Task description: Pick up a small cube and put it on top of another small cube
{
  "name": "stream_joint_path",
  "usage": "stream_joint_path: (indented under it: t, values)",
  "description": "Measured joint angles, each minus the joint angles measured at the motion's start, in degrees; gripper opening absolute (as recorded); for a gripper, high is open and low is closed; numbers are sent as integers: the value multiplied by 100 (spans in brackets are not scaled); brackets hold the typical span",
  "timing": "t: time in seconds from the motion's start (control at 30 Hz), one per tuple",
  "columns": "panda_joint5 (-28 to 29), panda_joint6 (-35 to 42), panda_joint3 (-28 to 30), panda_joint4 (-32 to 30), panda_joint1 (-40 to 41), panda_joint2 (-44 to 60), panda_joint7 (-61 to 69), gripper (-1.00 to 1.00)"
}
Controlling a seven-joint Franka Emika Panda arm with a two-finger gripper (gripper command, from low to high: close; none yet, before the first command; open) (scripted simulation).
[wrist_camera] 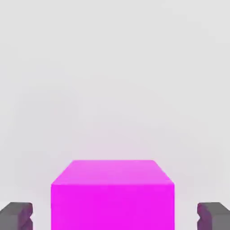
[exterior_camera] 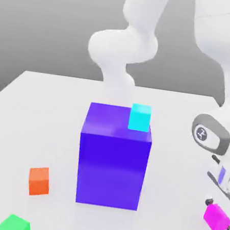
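The small magenta-pink cube [exterior_camera: 216, 218] rests on the white table near the exterior view's right edge. My gripper [exterior_camera: 219, 215] is lowered around it, one finger on each side. In the hand view the cube [wrist_camera: 112, 193] sits between the two dark fingertips [wrist_camera: 16, 216], with a gap of bare table on each side. The gripper [wrist_camera: 115, 218] is open and does not touch the cube. The cube stands flat and square to the fingers.
A tall purple-blue block [exterior_camera: 113, 158] stands mid-table with a cyan cube [exterior_camera: 140, 117] on its top at the right edge. An orange cube [exterior_camera: 39, 181] lies at the exterior view's lower left, and a green object [exterior_camera: 14, 224] lies at the bottom edge.
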State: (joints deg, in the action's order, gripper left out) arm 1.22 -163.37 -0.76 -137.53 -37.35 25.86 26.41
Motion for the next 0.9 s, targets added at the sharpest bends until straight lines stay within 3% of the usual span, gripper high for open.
stream_joint_path:
  t: [0.13, 0.3, 0.9]
  values:
    - [2, 22, 1, -4, -2, -18, 2, -100]
    - [-53, 735, -9, -172, 71, -896, 91, -100]
    - [-825, 1811, 1552, 764, 3573, -940, 4123, -100]
